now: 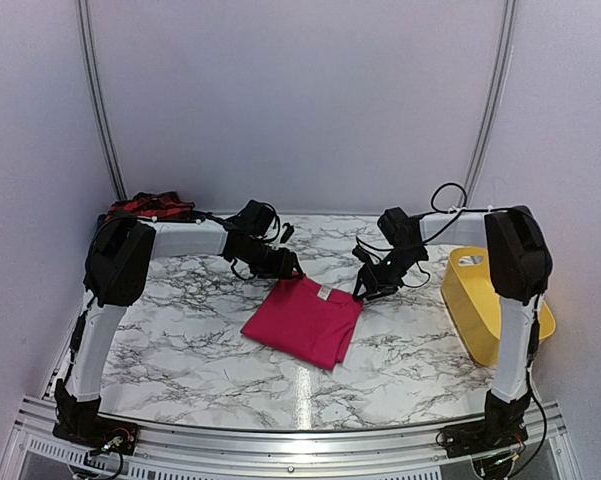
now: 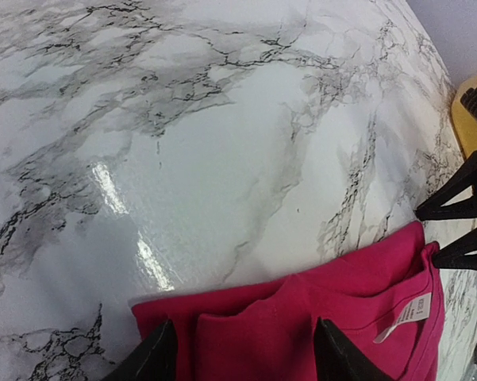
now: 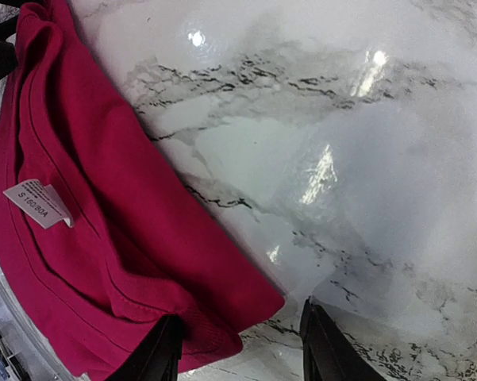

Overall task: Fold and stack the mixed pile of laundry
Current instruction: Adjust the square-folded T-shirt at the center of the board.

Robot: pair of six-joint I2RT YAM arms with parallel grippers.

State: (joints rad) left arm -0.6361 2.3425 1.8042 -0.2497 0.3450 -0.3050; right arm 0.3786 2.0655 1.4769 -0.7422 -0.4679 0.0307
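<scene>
The magenta-pink garment [image 1: 305, 322] lies folded in the middle of the marble table [image 1: 180, 330], its white label [image 1: 324, 292] facing up near the far edge. My left gripper [image 1: 292, 268] hovers at its far left corner. In the left wrist view the left gripper [image 2: 246, 353] is open, with flat pink cloth [image 2: 301, 317] between the fingers. My right gripper [image 1: 362, 292] is at the far right corner. There the right gripper [image 3: 240, 349] is open, the cloth's corner [image 3: 143, 262] lying by one finger [image 3: 163, 349]. A red-and-black checked garment [image 1: 148, 207] is bunched at the back left.
A yellow plastic tub [image 1: 485, 300] stands at the table's right edge, beside the right arm. White walls close in the back and both sides. A metal rail [image 1: 300, 440] runs along the near edge between the two arm bases.
</scene>
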